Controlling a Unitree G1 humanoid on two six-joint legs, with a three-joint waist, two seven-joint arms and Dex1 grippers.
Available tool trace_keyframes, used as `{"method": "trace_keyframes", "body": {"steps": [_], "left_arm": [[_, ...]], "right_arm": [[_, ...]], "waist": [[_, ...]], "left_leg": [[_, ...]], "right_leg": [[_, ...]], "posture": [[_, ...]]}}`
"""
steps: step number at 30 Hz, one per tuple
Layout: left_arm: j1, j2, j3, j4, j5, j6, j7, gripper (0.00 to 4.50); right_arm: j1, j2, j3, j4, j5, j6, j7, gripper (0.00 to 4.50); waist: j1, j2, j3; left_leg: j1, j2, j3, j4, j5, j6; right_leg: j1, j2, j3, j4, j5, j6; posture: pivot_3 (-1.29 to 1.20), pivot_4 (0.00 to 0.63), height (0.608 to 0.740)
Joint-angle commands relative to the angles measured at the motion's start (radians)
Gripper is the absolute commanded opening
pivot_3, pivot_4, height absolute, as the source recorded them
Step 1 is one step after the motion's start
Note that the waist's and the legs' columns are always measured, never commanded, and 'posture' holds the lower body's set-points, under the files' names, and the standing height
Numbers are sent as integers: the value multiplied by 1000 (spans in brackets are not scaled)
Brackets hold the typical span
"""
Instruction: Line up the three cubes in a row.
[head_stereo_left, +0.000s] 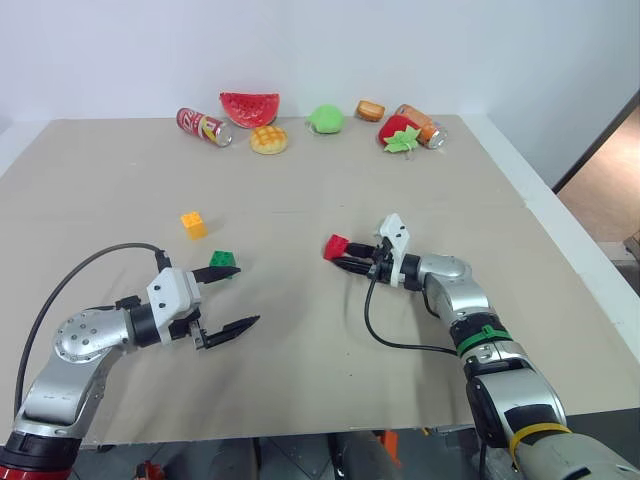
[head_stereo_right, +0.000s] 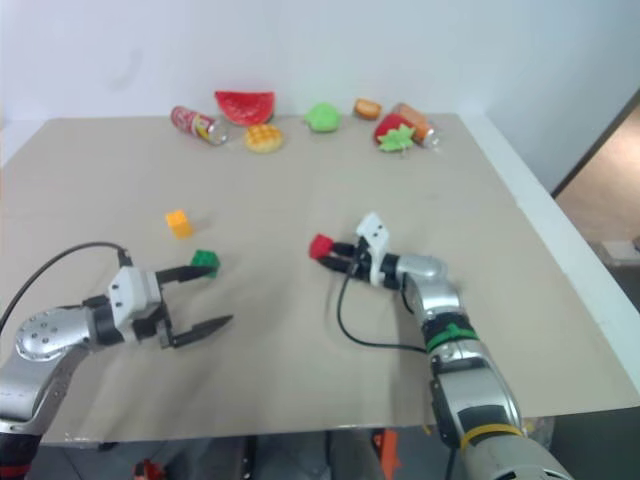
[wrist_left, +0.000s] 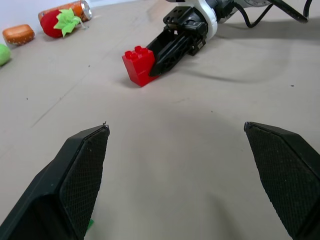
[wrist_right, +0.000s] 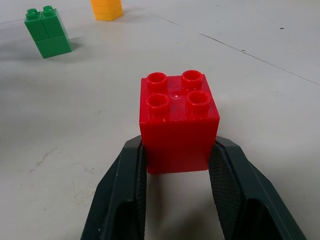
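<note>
Currently the table (head_stereo_left: 300, 340) is set with three blocks: the red block (wrist_right: 177, 125) is clamped by the right gripper (head_stereo_left: 352, 260), well apart from the green block (head_stereo_left: 223, 259) and yellow block (head_stereo_left: 193, 225). The left gripper (head_stereo_left: 235, 298) is held open, empty. With only the block's near end pinched, it could be twisted askew.

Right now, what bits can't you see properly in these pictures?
- Red cube: the faces under the right tool's fingers are covered, right wrist view.
- Yellow-orange cube: its top is cut off by the picture edge, right wrist view.
- Soda can: label lettering too small, left eye view.
</note>
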Motion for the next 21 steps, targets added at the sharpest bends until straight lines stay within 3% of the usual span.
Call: {"method": "trace_keyframes", "body": {"steps": [1,11,21], "left_arm": [[9,17,54,19,-25,2,-4,4500],[-2,3,61,66,-16,-26,-2,4500],[-3,0,66,54,-29,-8,1,4500]], "right_arm": [[36,-40,18,-115,-8,14,62,1198],[158,-195,91,-465,60,189,326,1198],[143,-201,112,-416,43,154,367,1198]], "waist": [[1,0,0],[3,0,0],[3,0,0]], "left_leg": [[0,0,0,0,0,0],[0,0,0,0,0,0],[1,0,0,1,0,0]], "right_leg": [[0,0,0,0,0,0],[0,0,0,0,0,0],[0,0,0,1,0,-1]], "posture": [[0,150,740],[0,150,740],[0,150,740]]}}
